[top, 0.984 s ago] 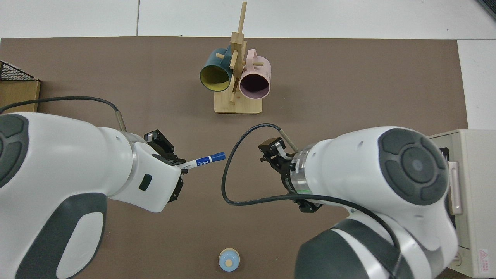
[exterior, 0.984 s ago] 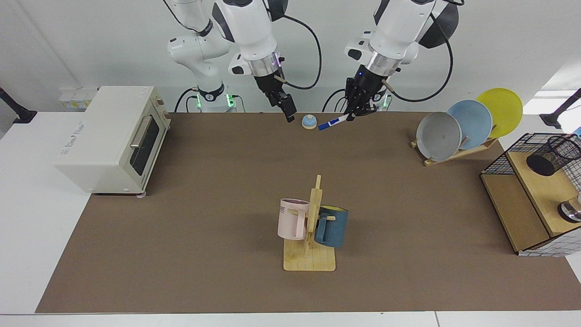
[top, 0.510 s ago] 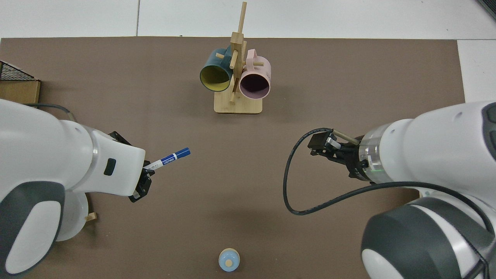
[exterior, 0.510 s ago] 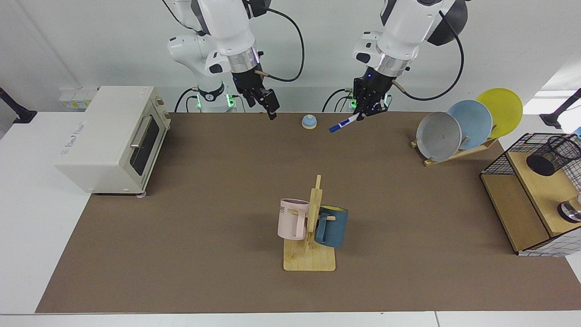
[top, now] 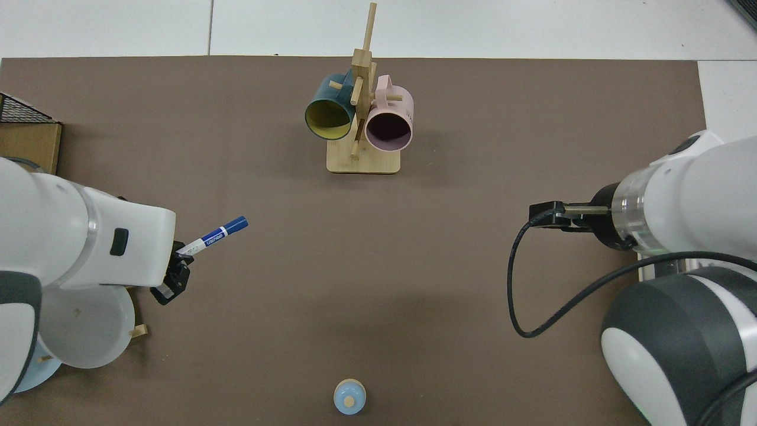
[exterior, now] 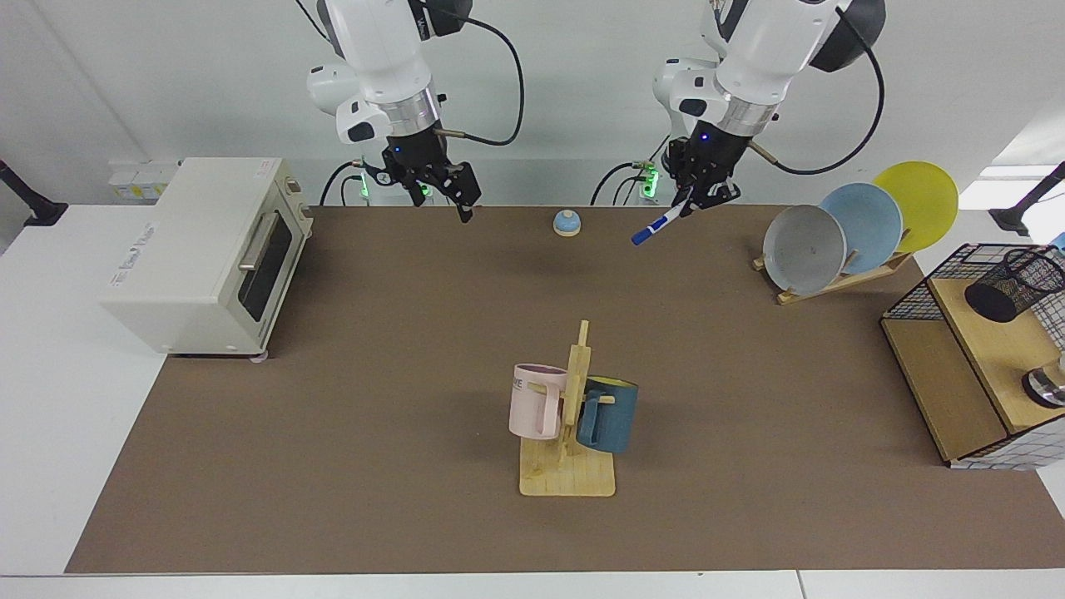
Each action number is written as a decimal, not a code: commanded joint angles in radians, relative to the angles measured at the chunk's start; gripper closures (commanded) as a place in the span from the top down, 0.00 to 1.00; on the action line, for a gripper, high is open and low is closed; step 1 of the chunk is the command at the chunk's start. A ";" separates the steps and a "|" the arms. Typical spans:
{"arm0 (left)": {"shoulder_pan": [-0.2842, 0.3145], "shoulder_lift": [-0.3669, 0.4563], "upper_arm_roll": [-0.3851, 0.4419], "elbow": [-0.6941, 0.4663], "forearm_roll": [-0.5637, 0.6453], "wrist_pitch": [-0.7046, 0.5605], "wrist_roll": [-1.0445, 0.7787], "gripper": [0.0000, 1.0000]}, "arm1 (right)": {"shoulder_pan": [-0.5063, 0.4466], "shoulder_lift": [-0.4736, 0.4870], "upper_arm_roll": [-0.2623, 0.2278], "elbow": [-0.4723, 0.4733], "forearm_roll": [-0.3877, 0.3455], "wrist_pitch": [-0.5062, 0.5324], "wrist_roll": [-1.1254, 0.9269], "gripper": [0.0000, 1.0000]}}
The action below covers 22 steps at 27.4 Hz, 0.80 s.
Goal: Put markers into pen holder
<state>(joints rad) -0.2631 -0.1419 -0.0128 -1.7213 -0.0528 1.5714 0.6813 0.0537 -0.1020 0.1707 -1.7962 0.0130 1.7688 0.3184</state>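
The marker (exterior: 663, 223) is held aloft above the brown mat (exterior: 399, 349), clear of its surface, at the far edge of the table in the facing view. It is clamped at its white end by the left gripper (exterior: 697, 193), whose fingers are closed upon the barrel. The long axis is tilted: the capped blue end hangs down and outward from the gripper, toward the middle of the table. In the top view the same marker (top: 214, 235) is seen projecting from under the wrist of the left arm, cap end pointing away from the arm.

The pen holder (exterior: 1017, 284) is seen on the wooden shelf (exterior: 990, 349) inside the wire basket (exterior: 932, 283), at the right edge of the facing view. It stands well apart from the marker, on the left arm's own side. Its mouth faces up, appearing to lean away from the table; the exact tilt cannot be told.

It is judged that the carry is in hand and insertion not yet begun. The left arm is the nearer, and the marker would need to be brought across past the plate rack (exterior: 840, 266), then turned so that its axis lines up with the holder's mouth.

The right gripper (exterior: 459, 190) moves through the air toward the toaster oven (exterior: 208, 249), holding nothing, its fingers wide apart. A small blue bell (exterior: 567, 222) sits on the mat between the two grippers.
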 commanded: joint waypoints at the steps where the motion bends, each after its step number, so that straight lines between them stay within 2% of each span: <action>1: 0.039 0.005 -0.010 0.035 0.019 -0.044 -0.006 0.00 | -0.055 0.022 0.015 0.006 -0.019 0.027 -0.097 0.99; 8: 0.074 0.004 -0.009 0.048 0.019 -0.065 0.009 0.00 | -0.064 0.064 0.015 0.086 -0.033 -0.015 -0.144 0.99; 16: 0.088 0.002 -0.010 0.052 0.050 -0.088 0.007 0.00 | -0.061 0.165 0.016 0.277 -0.064 -0.143 -0.156 0.99; 22: 0.088 -0.002 -0.009 0.055 0.132 -0.114 0.009 0.00 | -0.063 0.169 0.016 0.282 -0.067 -0.150 -0.159 0.99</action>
<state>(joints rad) -0.1882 -0.1420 -0.0127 -1.6900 0.0115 1.5012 0.6844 0.0034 0.0315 0.1748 -1.5661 -0.0305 1.6533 0.1931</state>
